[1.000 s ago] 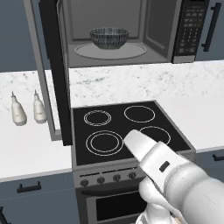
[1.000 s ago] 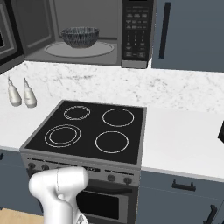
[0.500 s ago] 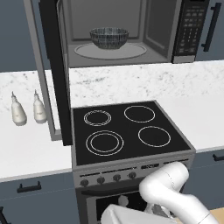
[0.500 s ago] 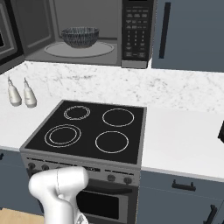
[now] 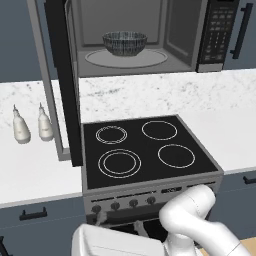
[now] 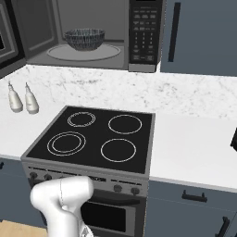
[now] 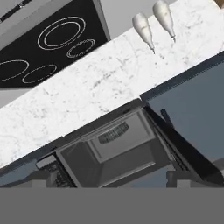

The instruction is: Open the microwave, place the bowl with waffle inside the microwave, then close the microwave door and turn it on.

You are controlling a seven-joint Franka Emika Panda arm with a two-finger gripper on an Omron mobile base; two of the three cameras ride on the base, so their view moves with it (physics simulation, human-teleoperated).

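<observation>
From the left base camera, the microwave sits up above the counter with its cavity wide open, and the bowl is parked on the round glass turntable, roughly centered. The microwave door is swung out to the left, seen nearly edge-on, hanging over the left side of the stove. Two little pale bottles stand side by side on the marble counter left of the door. The white arm is folded low in front of the oven knobs. I can't make out the waffle in the bowl from here, the rim hides whatever's inside. Right base camera: same deal from the other side, bowl on the turntable, keypad panel on the right end of the microwave, a dark blue cabinet next to it, bottles on the counter left of the stove, arm low at the bottom. Hand cam is rolled over: stove and bottles up top, the open microwave with the bowl lower down, door sticking out to the right. The pincer itself is visible at the bottom of the left base view, but from the pictures I can't tell how its jaws stand.
</observation>
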